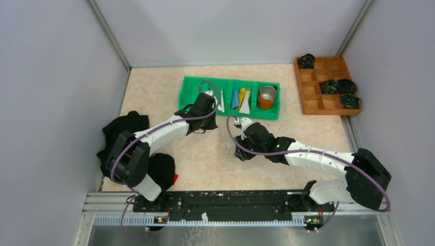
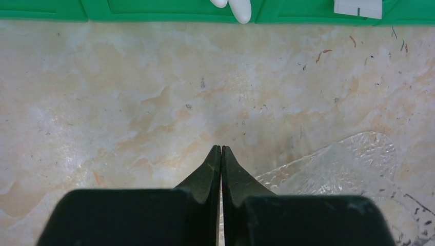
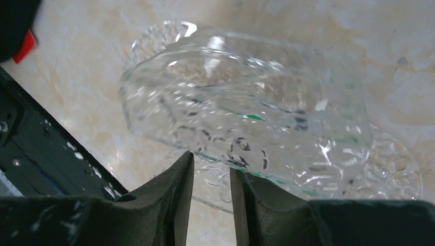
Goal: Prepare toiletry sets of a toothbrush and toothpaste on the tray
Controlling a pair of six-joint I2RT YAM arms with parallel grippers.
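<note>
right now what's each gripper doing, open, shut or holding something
left gripper: shut, fingers pressed together, holding nothing.
right gripper: open, at the rim of the clear tray.

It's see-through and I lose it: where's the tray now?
Top view: the tray sits mid-table, below the green bin, its rim just beyond the open fingertips of the right gripper.

I see a clear plastic tray (image 3: 246, 102), glossy with a dimpled, pebbled surface, on the smooth, marbled beige tabletop (image 2: 128, 92). The green plastic bin (image 1: 191, 92) looks shiny, the brown wooden box (image 1: 310, 92) matt, the black cloth heap (image 1: 128, 125) soft.
</note>
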